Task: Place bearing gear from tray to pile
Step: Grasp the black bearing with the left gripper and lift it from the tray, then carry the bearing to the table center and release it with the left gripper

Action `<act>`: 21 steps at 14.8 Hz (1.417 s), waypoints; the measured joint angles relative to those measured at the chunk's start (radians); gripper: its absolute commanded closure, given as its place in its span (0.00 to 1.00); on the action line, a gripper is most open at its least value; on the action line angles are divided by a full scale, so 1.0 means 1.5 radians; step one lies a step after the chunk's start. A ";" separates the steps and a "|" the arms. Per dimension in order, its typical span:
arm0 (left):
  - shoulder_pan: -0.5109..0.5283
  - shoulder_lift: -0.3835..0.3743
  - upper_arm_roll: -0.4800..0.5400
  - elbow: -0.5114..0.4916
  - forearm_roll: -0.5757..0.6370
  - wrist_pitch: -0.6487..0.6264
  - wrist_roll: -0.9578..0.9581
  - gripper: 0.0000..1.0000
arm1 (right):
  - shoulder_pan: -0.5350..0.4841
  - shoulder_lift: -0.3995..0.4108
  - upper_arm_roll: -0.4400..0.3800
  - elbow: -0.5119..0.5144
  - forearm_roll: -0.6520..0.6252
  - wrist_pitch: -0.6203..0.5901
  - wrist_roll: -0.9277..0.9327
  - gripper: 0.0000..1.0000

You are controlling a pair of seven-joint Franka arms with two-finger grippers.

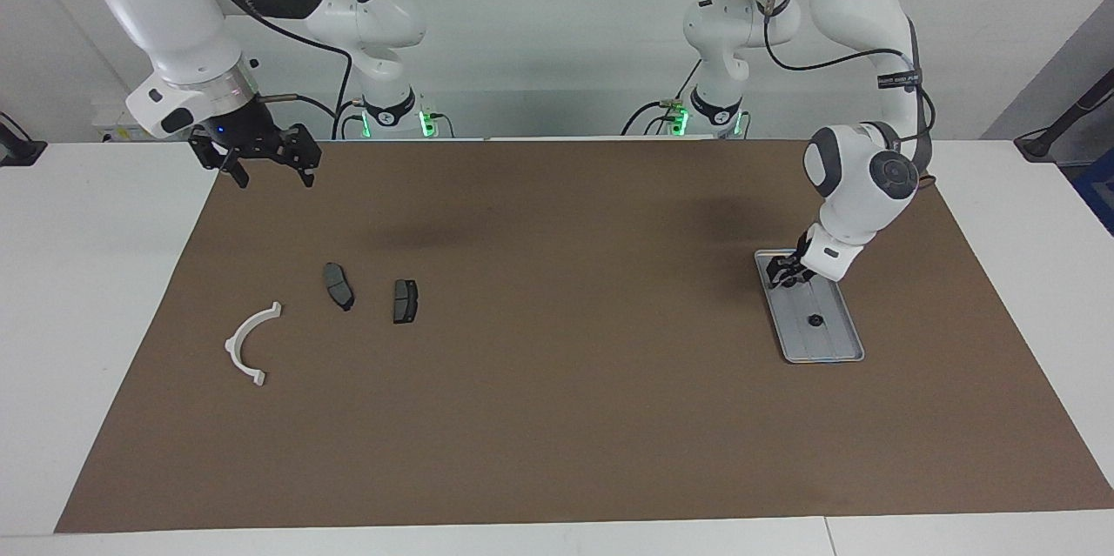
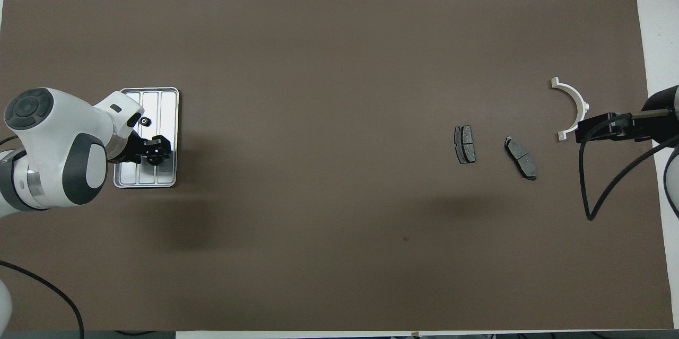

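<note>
Grey brake pads (image 1: 370, 293) lie to one side of white bracket (image 1: 251, 344).

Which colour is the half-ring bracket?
White half-ring bracket; the facing view shows it best.

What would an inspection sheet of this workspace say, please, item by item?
Surface: brown mat on a white table; no spill seen.
Job's things: small black gear lies in the ribbed metal tray; white half-ring bracket and two brake pads lie at the right arm's end.
Clutter: nothing seen.
Grippers: left gripper low in the tray, apart from the gear; right gripper open, raised over the mat's edge, waiting.
Cables: black cables run along both arms.
Surroundings: white wall; green lights at the arm bases.
</note>
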 measured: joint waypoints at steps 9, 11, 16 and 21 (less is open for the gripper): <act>-0.007 -0.001 -0.002 0.074 -0.003 -0.066 -0.007 0.81 | 0.000 -0.004 0.000 -0.002 0.000 0.000 0.000 0.00; -0.032 0.001 -0.003 0.143 -0.013 -0.119 -0.057 0.81 | 0.000 -0.004 0.000 -0.002 0.000 0.000 0.000 0.00; -0.154 0.042 -0.005 0.258 -0.053 -0.146 -0.252 0.81 | 0.000 -0.004 0.000 -0.006 0.000 0.024 0.000 0.00; -0.289 0.145 -0.004 0.377 -0.053 -0.159 -0.436 0.81 | -0.001 -0.004 -0.002 -0.011 0.000 0.024 0.000 0.00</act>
